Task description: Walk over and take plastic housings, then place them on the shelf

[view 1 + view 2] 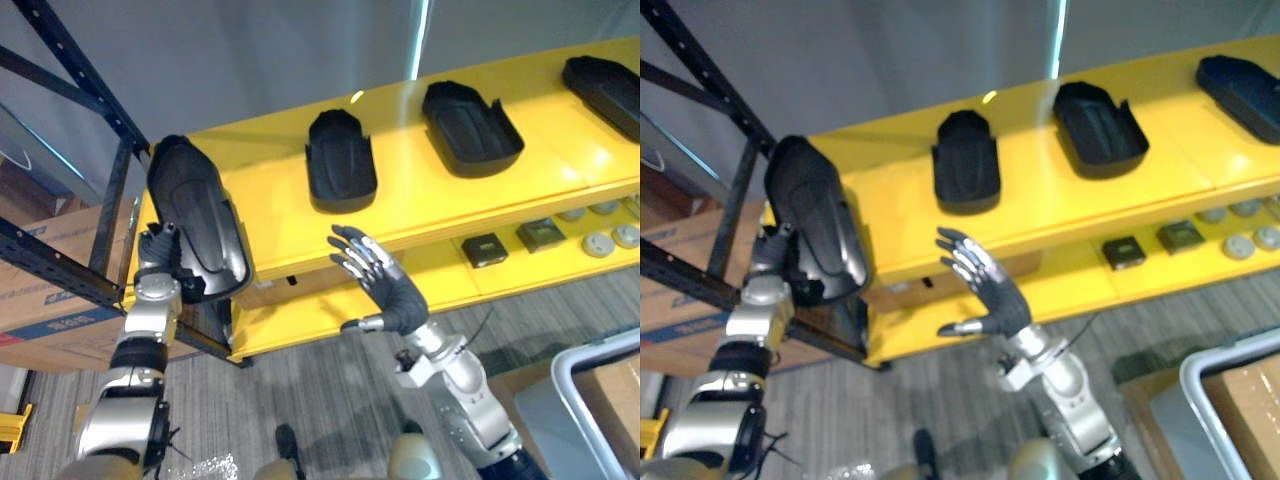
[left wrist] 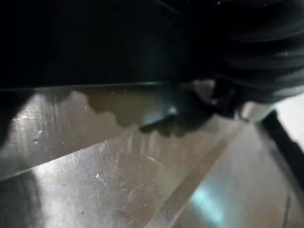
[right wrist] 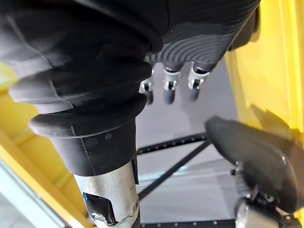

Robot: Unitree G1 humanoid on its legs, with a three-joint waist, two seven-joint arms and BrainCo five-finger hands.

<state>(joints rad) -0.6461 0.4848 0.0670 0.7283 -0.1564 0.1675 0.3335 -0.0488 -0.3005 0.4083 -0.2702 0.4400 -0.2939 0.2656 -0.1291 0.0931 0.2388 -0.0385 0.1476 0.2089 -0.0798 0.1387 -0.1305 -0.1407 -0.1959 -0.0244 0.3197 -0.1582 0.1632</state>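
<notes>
Your left hand (image 1: 160, 262) has its fingers clamped on a black plastic housing (image 1: 195, 215) at the left end of the yellow shelf (image 1: 400, 195), where 3 more housings (image 1: 341, 160) lie. Your right hand (image 1: 385, 285) is released, fingers spread.

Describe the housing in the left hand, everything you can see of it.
The plastic housing is a black, glossy, elongated shell with one rounded end, its hollow, open inside facing the camera. It stands nearly upright, rounded end up, over the left end of the yellow shelf. The left hand grips its lower end, fingers curled round the edge. Whether it touches the shelf cannot be told. The open right hand is apart from it.
</notes>
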